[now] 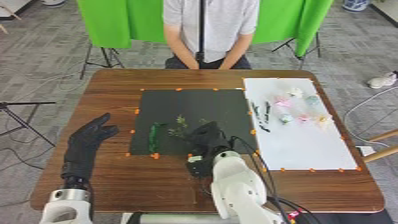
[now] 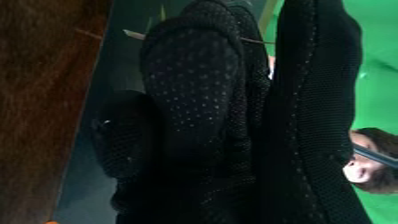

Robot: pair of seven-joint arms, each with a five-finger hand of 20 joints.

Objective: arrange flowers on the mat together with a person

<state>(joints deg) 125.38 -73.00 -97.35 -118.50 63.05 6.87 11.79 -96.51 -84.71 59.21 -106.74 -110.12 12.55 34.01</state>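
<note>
Ok, nearest stuff 1st: the right hand (image 1: 208,137) is over the dark mat (image 1: 213,102), fingers and thumb together, clamped on a thin leafy sprig (image 1: 181,121) afaict. Left hand (image 1: 87,137) is held up over the wood beside the mat, fingers loosely apart. Green stem (image 1: 154,136) lies on the mat, on the left hand's side. Farther over, the pale flowers (image 1: 304,118) and some dark stems (image 1: 263,116) are on the white sheet (image 1: 306,152).

Sprig's prob v. light, springy stalk, soft leaves – nothing heavy, but imo it could roll or twist in smooth fabric. I'd pinch the bare stalk low down, w/o squashing the leafy bits.

Hard to make out: the gloved fingers cover most of the stalk, so the exact grip pt is hidden – can't tell if its lower end touches the mat, either.
</note>
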